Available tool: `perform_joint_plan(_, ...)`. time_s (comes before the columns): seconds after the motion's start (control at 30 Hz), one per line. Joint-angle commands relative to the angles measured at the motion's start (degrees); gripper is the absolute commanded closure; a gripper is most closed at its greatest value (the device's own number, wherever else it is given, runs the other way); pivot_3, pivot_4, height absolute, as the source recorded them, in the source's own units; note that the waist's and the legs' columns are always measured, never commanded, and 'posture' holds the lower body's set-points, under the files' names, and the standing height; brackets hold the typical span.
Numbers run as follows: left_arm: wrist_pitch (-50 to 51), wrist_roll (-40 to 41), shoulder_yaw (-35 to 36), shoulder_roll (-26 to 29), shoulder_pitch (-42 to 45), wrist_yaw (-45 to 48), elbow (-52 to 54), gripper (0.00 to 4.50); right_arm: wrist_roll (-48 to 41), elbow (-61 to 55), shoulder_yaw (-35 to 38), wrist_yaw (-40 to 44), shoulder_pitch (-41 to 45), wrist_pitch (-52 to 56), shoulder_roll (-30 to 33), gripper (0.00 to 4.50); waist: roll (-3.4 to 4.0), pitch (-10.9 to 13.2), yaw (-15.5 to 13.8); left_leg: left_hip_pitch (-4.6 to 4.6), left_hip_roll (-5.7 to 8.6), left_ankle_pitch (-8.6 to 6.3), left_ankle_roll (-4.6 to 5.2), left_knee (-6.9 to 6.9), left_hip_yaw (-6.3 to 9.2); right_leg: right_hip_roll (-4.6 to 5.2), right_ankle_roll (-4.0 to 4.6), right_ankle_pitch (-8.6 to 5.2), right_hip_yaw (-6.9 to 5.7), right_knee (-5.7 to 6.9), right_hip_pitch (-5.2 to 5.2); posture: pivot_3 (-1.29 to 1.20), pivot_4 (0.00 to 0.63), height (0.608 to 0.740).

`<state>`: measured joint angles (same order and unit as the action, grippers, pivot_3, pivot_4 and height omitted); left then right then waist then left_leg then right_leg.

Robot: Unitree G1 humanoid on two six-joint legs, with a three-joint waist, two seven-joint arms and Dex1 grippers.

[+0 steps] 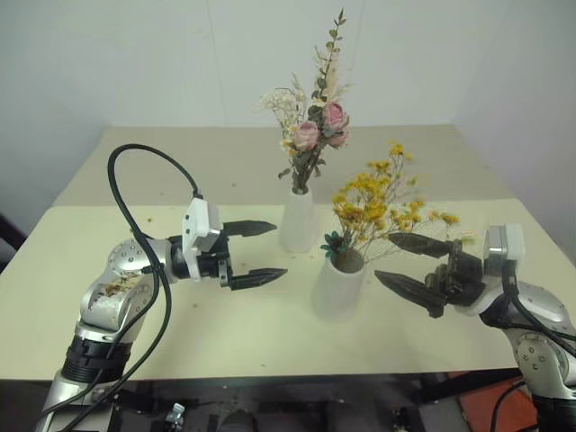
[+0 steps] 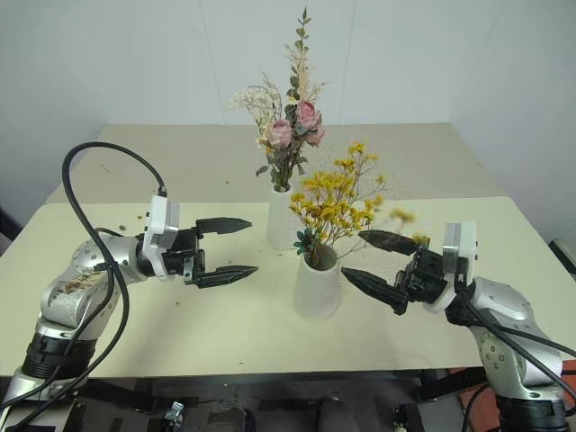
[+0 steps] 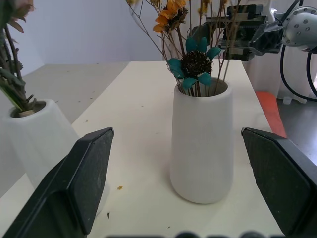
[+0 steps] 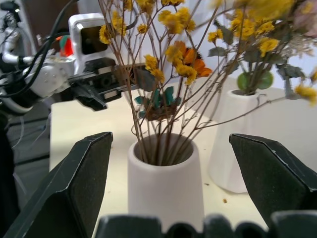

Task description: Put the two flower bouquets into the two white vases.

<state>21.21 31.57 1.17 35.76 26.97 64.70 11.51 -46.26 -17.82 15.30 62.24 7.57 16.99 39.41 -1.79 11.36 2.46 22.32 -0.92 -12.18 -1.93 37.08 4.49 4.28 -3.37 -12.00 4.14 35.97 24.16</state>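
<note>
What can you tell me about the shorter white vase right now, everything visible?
The shorter white vase is matte, tapered, with a broad round mouth. It stands upright on the cream table, in front of the tall vase and apart from it. It holds the yellow bouquet on thin brown stems, plus a teal-petalled dark flower at the rim. Neither open gripper touches it.

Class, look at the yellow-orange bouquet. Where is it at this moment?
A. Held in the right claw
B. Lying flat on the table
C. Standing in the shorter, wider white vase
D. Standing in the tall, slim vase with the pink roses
C. The yellow-orange bouquet has its brown stems down in the mouth of the shorter, wider vase, while the right claw stands open beside it, holding nothing.
</note>
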Motion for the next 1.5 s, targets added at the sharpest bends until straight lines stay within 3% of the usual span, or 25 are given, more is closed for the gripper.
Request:
perform_joint_plan(0.03, -1.4, 0.7, 2.8, 1.3, -0.5, -0.2, 1.2, 0.00, 0.2, -0.6, 5.2, 2.3, -2.2, -1.4, 2.8, 0.06, 0.00, 0.0, -0.1, 0.00, 0.00, 0.00, 0.00, 0.00, 0.00, 0.01, 0.00, 0.00, 0.00, -0.01, 0.00, 0.00, 0.150, 0.740)
perform_joint_plan(0.37, 1.0, 4.3, 12.1, 8.5, -9.9, -0.2, 7.6, 0.00, 2.6, 9.6, 20.3, 10.8, -7.7, -3.7, 13.5, 0.06, 0.00, 0.0, 0.1, -0.05, 0.00, 0.00, 0.00, 0.01, -0.04, 0.03, -0.01, -0.01, 0.01, 0.01, -0.03, 0.00, 0.150, 0.740)
perform_joint_plan(0.6, 2.6, 7.0, 21.0, 13.8, -17.0, -0.3, 10.7, 0.00, 5.0, 19.0, 26.4, 18.5, -8.7, -5.1, 20.6, 0.06, 0.00, 0.0, 0.1, -0.06, -0.01, 0.00, 0.00, 0.01, -0.07, 0.03, -0.01, -0.03, 0.01, 0.02, -0.03, 0.00, 0.150, 0.740)
perform_joint_plan(0.83, 2.5, 7.4, 27.7, 18.8, -21.9, 1.7, 10.0, 0.00, 7.0, 22.7, 26.7, 21.6, -8.1, -5.9, 22.9, 0.06, 0.00, 0.0, 0.1, -0.09, -0.02, -0.01, 0.00, 0.00, -0.12, 0.05, 0.05, -0.08, 0.02, 0.01, -0.03, 0.00, 0.150, 0.740)
perform_joint_plan(1.5, 4.8, 7.9, 32.4, 19.0, -27.5, -2.3, 14.2, 0.00, 8.1, 23.4, 23.2, 22.1, -4.1, -4.5, 23.2, 0.06, 0.00, 0.0, 0.2, -0.10, -0.03, -0.01, -0.01, 0.00, -0.16, 0.05, 0.04, -0.07, 0.03, 0.02, -0.02, 0.00, 0.150, 0.740)
